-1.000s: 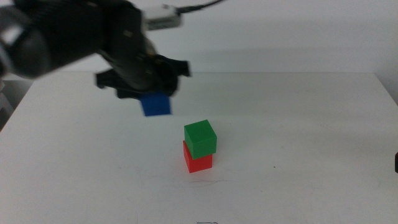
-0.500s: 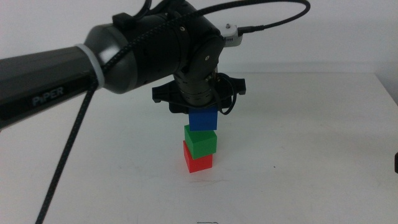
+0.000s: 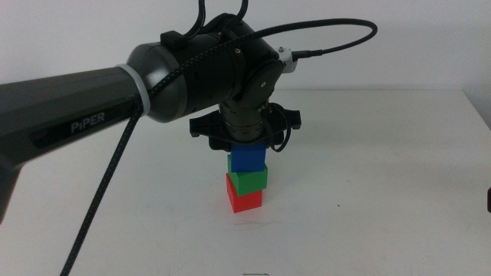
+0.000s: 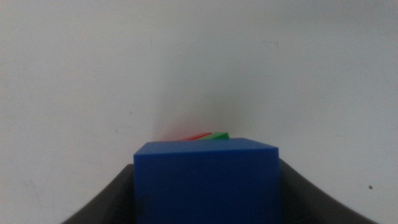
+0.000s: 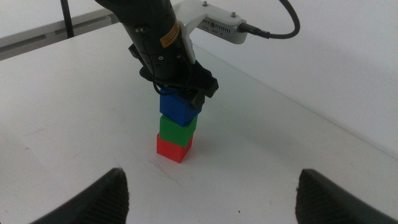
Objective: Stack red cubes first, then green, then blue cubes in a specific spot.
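Jaws of my left end effector (image 3: 247, 150) are clamped on the blue cube (image 3: 247, 159), one dark jaw pressed to each side of it as my left wrist camera shows (image 4: 205, 183). The end effector hangs at a tilt over the middle of the bench (image 3: 383, 192), with the arm reaching in from the left. In the middle view the blue cube's underside sits right on the top of the green cube (image 3: 247, 180); I cannot tell whether it bears full weight there or only just touches. The green cube rests on the red cube (image 3: 244, 199), which stands on the white bench top. The three make one column, blue over green over red. From the left wrist camera I see only thin slivers of the green cube (image 4: 219, 135) and the red cube (image 4: 193, 137) past the blue cube's far edge.

My right end effector (image 5: 211, 193) waits high and well apart from the column, its two jaws spread wide. Its camera shows the blue cube (image 5: 179, 109), green cube (image 5: 176, 129) and red cube (image 5: 172, 148) from the side, with the left end effector (image 5: 180, 93) on top.

White bench surface lies on every side of the stack, and the bench's far and right edges are well away from it.
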Available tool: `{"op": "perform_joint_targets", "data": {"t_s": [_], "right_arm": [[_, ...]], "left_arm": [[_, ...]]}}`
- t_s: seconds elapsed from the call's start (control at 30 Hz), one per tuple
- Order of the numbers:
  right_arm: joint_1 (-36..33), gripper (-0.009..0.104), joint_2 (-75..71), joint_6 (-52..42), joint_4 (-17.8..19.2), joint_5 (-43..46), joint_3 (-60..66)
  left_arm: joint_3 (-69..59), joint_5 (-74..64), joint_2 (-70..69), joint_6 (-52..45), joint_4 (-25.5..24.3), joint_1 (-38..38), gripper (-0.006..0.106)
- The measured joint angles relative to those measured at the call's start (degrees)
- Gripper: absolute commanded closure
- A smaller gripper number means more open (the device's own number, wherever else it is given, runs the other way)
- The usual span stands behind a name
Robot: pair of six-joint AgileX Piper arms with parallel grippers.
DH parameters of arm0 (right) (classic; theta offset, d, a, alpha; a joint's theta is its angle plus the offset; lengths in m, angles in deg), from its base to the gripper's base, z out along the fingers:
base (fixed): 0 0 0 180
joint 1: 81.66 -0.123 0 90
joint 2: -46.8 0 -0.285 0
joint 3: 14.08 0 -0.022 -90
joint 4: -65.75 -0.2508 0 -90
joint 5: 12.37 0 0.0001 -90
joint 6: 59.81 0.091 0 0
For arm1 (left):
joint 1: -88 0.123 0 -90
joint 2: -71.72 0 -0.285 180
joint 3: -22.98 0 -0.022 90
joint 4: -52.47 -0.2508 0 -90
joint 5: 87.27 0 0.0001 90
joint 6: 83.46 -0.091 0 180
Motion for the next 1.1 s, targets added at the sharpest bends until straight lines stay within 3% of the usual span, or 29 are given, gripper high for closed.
{"op": "perform_joint_targets", "data": {"t_s": [0.1, 0.17, 0.2, 0.7, 1.1], "right_arm": [[0.0, 0.001, 0.0, 0.0, 0.0, 0.0, 0.0], [0.0, 0.001, 0.0, 0.0, 0.0, 0.0, 0.0], [0.0, 0.001, 0.0, 0.0, 0.0, 0.0, 0.0], [0.0, 0.001, 0.0, 0.0, 0.0, 0.0, 0.0], [0.0, 0.001, 0.0, 0.0, 0.0, 0.0, 0.0]], "left_arm": [[0.0, -0.18, 0.05, 0.04, 0.12, 0.0, 0.09], [0.0, -0.18, 0.05, 0.04, 0.31, 0.0, 0.083], [0.0, -0.18, 0.05, 0.04, 0.44, 0.0, 0.071], [0.0, 0.27, -0.79, -1.54, 1.18, 0.0, 0.011], [0.0, 0.11, -15.16, -3.59, 1.43, 0.0, 0.007]]}}
